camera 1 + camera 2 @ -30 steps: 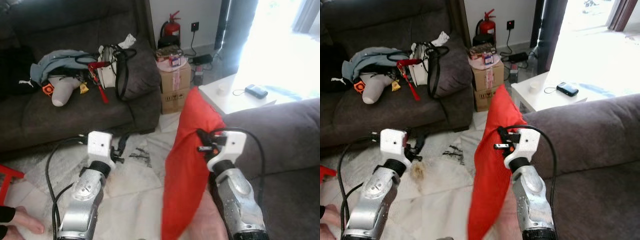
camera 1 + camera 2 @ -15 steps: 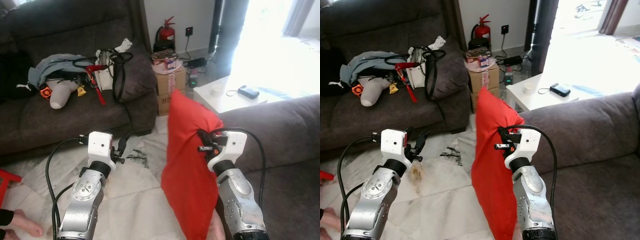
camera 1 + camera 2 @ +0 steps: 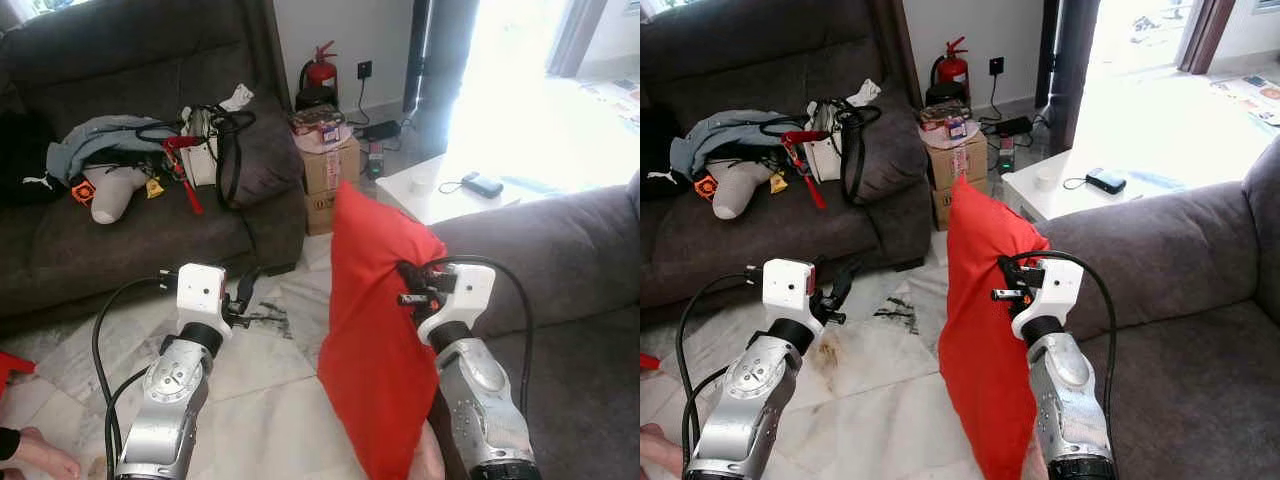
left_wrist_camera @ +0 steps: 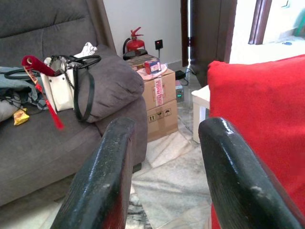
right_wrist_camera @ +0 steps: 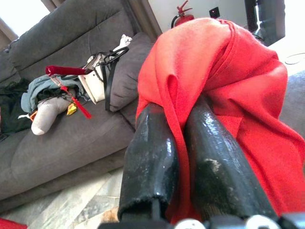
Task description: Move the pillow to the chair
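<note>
Head views. The right gripper [image 3: 408, 285] has its jaws closed on a fold of the red pillow [image 3: 375, 340], pinching it near the upper edge; the pillow hangs free below the jaws, clear of the floor [image 3: 250, 400], with the grey sofa arm [image 3: 540, 250] just beyond it. The left gripper [image 3: 243, 297] is raised beside the pillow, apart from it, jaws parted and holding nothing. A second sofa [image 3: 130, 240] with a bag [image 3: 205, 150] and clothes stands well ahead of the jaws; a box [image 3: 330, 170] and a white tabletop [image 3: 440, 195] lie beyond the pillow. A bare foot [image 3: 40, 460] of a person shows at the lower corner.

Left wrist view. The two fingers [image 4: 102, 176] stand apart with nothing between them; the pillow [image 4: 257, 124] is just off one finger.

Right wrist view. Both fingers [image 5: 152, 162] press together over bunched red fabric [image 5: 214, 71].

Handling. The pillow appears light and soft; it drapes and folds under a single pinch, so it is likely to swing in transit. A grip on gathered cloth near a corner or seam should hold; a second hold lower down would steady it.
</note>
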Motion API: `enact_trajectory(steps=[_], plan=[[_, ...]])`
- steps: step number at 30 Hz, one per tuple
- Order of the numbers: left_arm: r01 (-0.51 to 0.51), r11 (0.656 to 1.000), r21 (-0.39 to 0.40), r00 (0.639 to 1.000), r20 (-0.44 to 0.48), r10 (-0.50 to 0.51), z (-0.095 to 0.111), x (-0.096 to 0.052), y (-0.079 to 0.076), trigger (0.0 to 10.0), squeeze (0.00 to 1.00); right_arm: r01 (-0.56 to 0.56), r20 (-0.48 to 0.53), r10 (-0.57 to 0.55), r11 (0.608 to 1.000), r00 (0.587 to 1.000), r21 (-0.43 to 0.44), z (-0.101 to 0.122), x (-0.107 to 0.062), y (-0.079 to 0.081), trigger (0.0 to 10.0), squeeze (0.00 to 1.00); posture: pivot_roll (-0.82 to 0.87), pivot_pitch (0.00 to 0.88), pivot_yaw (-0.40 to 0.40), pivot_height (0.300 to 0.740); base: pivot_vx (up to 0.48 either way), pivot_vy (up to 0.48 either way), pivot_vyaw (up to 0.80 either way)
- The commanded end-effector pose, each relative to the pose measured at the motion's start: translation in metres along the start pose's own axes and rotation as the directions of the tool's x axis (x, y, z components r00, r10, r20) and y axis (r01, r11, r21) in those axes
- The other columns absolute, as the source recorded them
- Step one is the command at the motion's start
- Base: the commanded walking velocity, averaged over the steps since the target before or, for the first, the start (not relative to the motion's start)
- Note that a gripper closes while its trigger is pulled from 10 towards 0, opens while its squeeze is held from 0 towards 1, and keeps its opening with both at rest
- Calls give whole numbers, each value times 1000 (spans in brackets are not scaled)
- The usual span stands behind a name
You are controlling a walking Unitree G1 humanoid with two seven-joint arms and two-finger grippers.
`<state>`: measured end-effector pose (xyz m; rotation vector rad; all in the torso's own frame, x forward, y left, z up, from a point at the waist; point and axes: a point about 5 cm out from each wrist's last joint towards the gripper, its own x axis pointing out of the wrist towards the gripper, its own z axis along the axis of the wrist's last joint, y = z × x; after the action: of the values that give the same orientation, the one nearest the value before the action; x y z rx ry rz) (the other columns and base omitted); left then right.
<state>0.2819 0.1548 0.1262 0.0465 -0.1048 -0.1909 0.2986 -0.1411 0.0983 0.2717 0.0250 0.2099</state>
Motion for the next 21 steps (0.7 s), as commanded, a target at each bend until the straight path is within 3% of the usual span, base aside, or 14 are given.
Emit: enact_trajectory(steps=[1,13,21], plan=[[-7,1000,7,1000,-13,7,-1,-3,3,10000,0,-66,150,71,997,986,-43,31,11,13,10000,0,17,31,95,740,0,0,0],[-6,1000,5,1000,-12,6,-1,-3,3,10000,0,-92,160,97,995,982,-39,32,10,17,10000,0,18,32,96,740,0,0,733],[-7,1000,4,1000,-15,8,-2,-3,3,10000,0,-77,159,78,997,984,-14,30,10,15,10000,0,19,35,96,740,0,0,0]])
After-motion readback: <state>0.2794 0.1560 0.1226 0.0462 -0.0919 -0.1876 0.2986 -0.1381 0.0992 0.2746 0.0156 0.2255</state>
